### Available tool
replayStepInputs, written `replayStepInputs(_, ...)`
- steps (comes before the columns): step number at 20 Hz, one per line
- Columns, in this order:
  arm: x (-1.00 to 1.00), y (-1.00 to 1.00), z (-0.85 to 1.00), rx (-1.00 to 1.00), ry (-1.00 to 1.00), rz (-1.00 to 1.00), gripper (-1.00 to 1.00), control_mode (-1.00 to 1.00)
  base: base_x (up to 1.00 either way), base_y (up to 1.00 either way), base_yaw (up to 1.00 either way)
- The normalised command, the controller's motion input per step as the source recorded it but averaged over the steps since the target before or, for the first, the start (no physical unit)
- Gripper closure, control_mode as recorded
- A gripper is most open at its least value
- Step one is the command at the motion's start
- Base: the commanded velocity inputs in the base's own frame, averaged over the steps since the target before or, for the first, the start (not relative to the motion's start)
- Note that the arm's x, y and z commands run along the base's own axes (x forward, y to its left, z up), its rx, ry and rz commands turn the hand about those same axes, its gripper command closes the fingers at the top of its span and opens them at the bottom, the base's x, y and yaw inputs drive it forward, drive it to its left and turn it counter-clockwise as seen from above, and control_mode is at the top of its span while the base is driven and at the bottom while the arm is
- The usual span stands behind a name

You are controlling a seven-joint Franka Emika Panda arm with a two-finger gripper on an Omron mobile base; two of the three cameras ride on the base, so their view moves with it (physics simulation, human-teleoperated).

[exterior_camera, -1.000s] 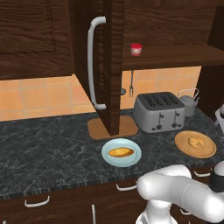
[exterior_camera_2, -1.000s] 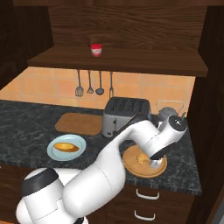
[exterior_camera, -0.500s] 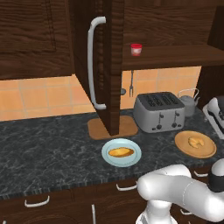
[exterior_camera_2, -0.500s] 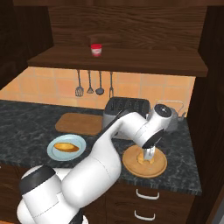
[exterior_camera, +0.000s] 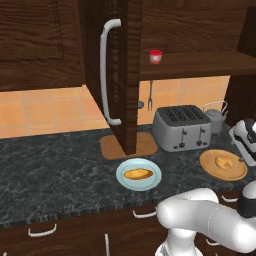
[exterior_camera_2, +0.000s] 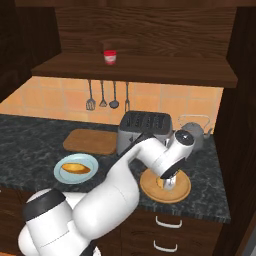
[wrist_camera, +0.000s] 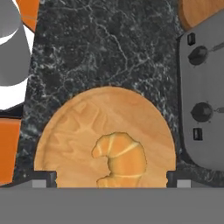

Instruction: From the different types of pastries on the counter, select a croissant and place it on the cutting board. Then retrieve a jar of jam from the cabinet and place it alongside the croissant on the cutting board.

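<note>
While the tool [exterior_camera_2: 169, 183] hangs just above the round wooden dish [wrist_camera: 74, 131] with its jaws spread wide and nothing between them, the croissant [wrist_camera: 120, 159] lies on that dish directly below, its curved golden body centred between the two dark fingertips [wrist_camera: 43, 178] in the hand view. In the left base view the same croissant [exterior_camera: 223, 162] sits on the dish [exterior_camera: 212, 167] at the right end of the tabletop [exterior_camera: 55, 175], with the tool [exterior_camera: 245, 145] at the picture's right edge beside it. Just beside the dish stands the grey toaster [exterior_camera_2: 145, 129], and behind it a kettle [exterior_camera_2: 192, 131] near the wall. Further along the tabletop a pale blue plate [exterior_camera: 125, 179] carries the longer yellow oval pastry [exterior_camera: 138, 174]. Behind that plate the cutting board [exterior_camera_2: 90, 141] lies flat against the tiled wall, partly hidden in the left base view by the open cabinet door [exterior_camera: 127, 75] with its long pale bar handle [exterior_camera: 104, 75]. On the cabinet shelf [exterior_camera_2: 150, 75] above stands the jar of jam [exterior_camera_2: 110, 57], upright, well apart from everything on the tabletop. Utensils [exterior_camera_2: 102, 96] hang on the wall below the shelf.
</note>
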Motion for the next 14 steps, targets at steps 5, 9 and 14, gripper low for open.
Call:
replayStepInputs(5,0.53,0.00,-0.26,0.00,0.00,0.06,-1.00,-1.00,0.00,0.00,0.00)
replayStepInputs(9,0.38,-0.03,-0.49,0.00,0.00,0.04,-1.00,-1.00,0.00,0.00,0.00)
replayStepInputs(14,0.00,-0.28,-0.46,0.05,0.00,0.02,-1.00,-1.00,0.00,0.00,0.00)
